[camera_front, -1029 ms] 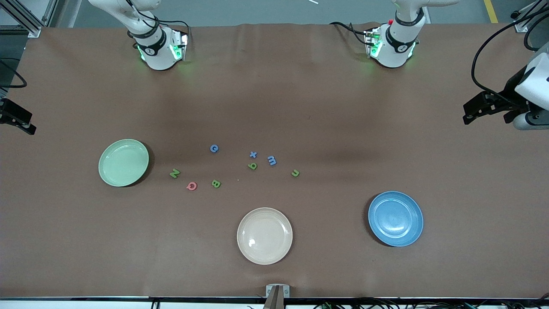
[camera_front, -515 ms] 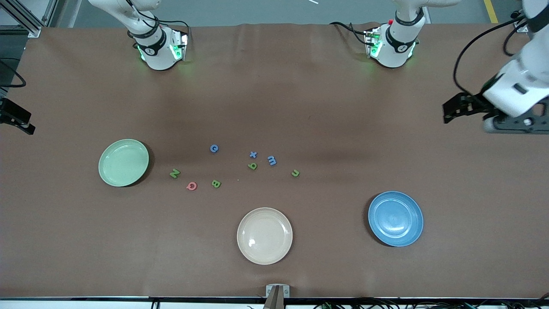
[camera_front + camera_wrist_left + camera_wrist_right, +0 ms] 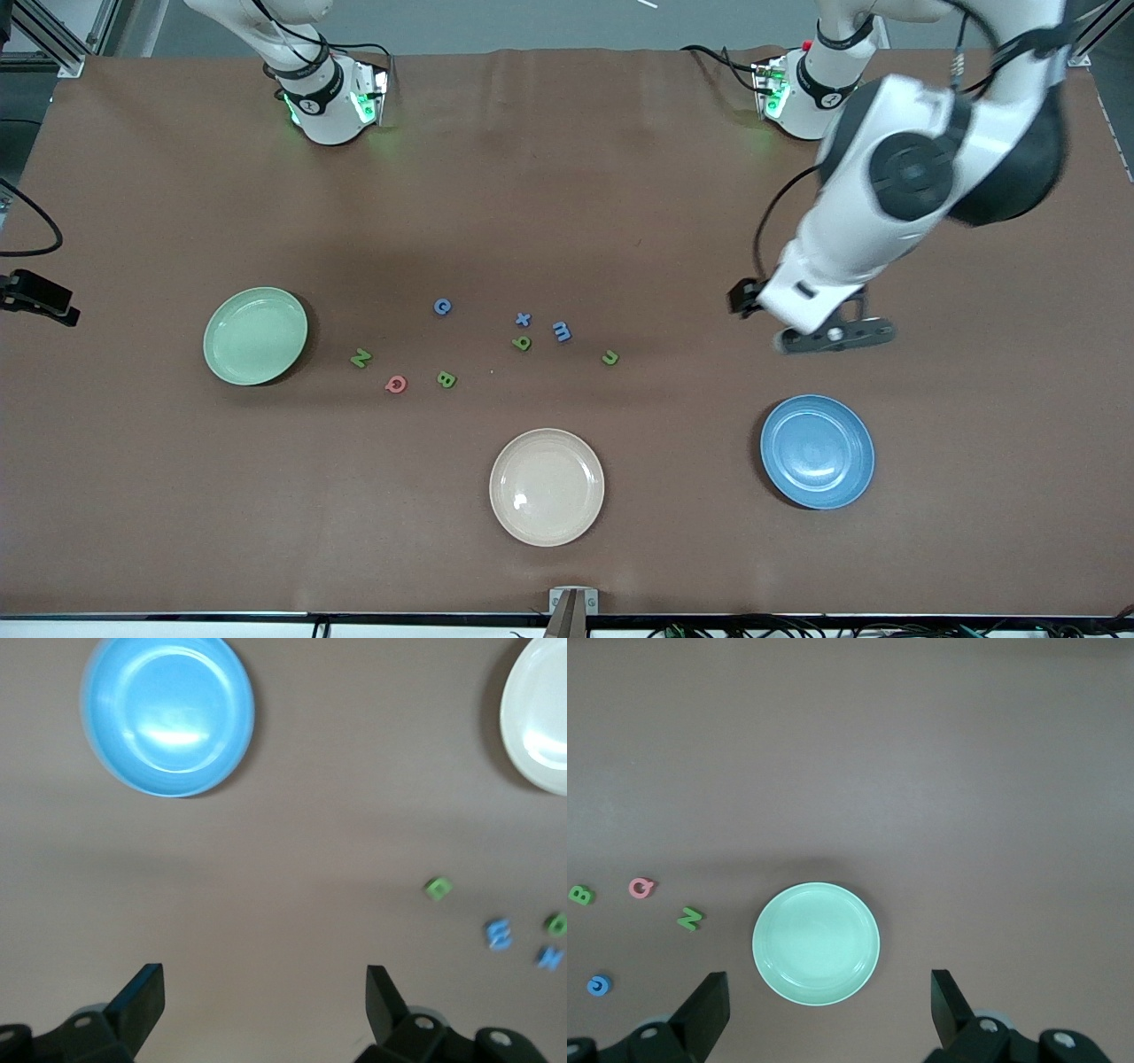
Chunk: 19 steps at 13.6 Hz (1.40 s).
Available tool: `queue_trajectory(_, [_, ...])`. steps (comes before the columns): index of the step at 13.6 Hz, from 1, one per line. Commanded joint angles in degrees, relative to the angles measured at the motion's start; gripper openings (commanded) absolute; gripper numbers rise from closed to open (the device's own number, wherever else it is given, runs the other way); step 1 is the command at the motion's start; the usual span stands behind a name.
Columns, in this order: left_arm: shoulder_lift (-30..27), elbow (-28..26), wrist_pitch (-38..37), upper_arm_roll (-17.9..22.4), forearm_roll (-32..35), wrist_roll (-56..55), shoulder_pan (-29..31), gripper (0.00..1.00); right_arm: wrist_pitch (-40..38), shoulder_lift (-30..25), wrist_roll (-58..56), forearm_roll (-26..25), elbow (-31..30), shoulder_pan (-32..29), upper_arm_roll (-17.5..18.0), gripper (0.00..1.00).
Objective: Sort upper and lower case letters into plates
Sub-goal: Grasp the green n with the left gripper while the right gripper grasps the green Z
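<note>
Here the left gripper (image 3: 264, 997) hangs over bare counter (image 3: 673, 221), fingers (image 3: 142, 992) wide, green n (image 3: 437, 888) well apart; the right gripper (image 3: 828, 1001), fingers wide, hangs above the mint plate (image 3: 816, 943).

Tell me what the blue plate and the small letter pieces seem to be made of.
The round blue plate looks like smooth plastic or melamine, judging by soft glossy highlights in its well. The tiny flat letter pieces, such as the green lowercase n and pink capital Q, look matte, perhaps foam or plastic; too small to tell.
</note>
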Motion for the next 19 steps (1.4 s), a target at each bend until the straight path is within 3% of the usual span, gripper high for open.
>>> queue_trajectory(1, [5.8,-2.04,10.09,0.47,0.18,-13.93,-4.58,1.0,-0.53,0.72,0.55,0.5,0.8,3.08,0.41,1.0])
queue_trajectory(7, [18.82,-0.83,25.41,0.47,3.0,-39.19,-11.37,0.99,4.54,7.49,13.72,0.31,0.8,13.63,0.32,1.0])
queue_trajectory(11, [26.02,5.58,25.96,0.47,2.73,-49.22,-12.6,0.85,5.27,9.07,16.97,0.32,0.1,15.66,0.32,0.96])
queue_trajectory(14, [27.97,6.65,25.96,0.56,2.64,-51.26,-13.48,0.73,7.89,9.07,25.57,0.32,-6.82,17.42,0.41,0.99])
queue_trajectory(16, [29.19,7.34,26.04,0.56,2.82,-51.35,-14.35,0.58,17.43,8.73,29.45,0.41,-16.03,17.25,0.49,1.0])
queue_trajectory(18, [29.73,7.35,26.04,0.82,2.91,-51.34,-15.15,0.58,26.67,8.72,31.3,2.67,-23.07,16.81,0.49,1.0])
queue_trajectory(19, [29.82,7.35,26.04,0.82,2.91,-51.34,-15.15,0.53,30.89,8.98,31.4,4.96,-25.72,16.81,0.41,1.0])
